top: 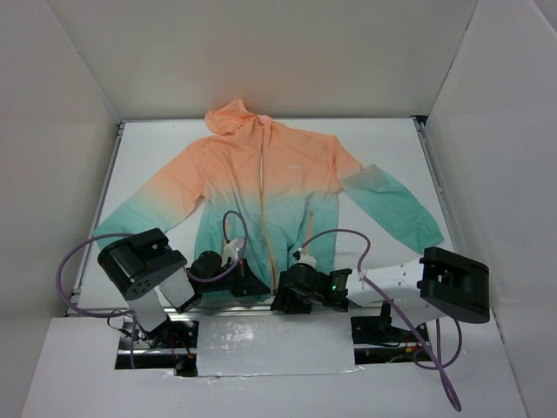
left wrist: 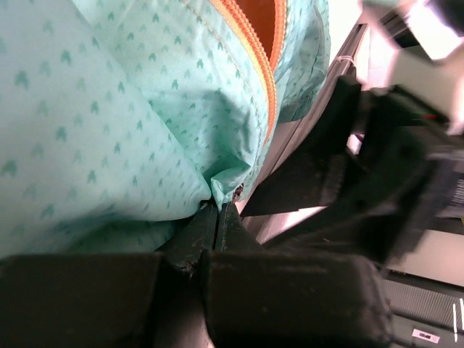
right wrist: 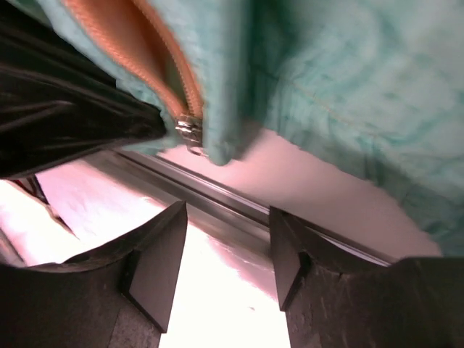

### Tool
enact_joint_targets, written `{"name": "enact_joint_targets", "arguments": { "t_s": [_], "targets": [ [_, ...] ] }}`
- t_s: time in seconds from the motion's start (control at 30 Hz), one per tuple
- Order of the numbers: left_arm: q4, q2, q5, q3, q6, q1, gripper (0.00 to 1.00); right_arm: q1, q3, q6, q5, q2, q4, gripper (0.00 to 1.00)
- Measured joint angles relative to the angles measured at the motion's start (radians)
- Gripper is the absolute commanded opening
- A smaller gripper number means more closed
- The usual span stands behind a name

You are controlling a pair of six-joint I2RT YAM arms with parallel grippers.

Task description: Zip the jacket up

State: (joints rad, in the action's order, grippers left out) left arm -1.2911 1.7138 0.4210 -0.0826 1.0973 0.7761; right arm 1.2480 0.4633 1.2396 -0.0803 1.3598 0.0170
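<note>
Pinning the jacket (top: 296,192) hem, left gripper (left wrist: 217,210) clamps fabric as anchor while right gripper (right wrist: 228,243), fingers apart, faces the slider (right wrist: 190,132).

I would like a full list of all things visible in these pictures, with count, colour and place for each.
jacket: one, orange fading to teal, spread flat on the table
zipper pull: one, silver, at the jacket's hem
table: one, white, under the jacket
walls: three, white, around the table
cables: several, purple, looping from the arms
arms: two, black, near edge
left tool: one, black, shut on the hem
right tool: one, black, open, empty, near the zipper pull
</note>
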Motion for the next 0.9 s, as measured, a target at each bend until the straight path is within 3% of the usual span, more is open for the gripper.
{"name": "enact_joint_targets", "arguments": {
  "t_s": [0.37,0.63,0.9],
  "targets": [
    [0.045,0.0,-0.024,-0.07,0.005,0.002,0.0,-0.067,-0.112,0.042,0.097,-0.038,-0.172,0.52],
    [0.19,-0.003,-0.04,-0.218,-0.026,-0.01,0.0,-0.248,-0.113,-0.034,0.068,-0.14,-0.159,0.54],
    [0.189,0.053,-0.016,-0.269,-0.021,-0.097,0.0,-0.363,-0.099,-0.134,0.071,-0.176,-0.088,0.54]
  ]
}}
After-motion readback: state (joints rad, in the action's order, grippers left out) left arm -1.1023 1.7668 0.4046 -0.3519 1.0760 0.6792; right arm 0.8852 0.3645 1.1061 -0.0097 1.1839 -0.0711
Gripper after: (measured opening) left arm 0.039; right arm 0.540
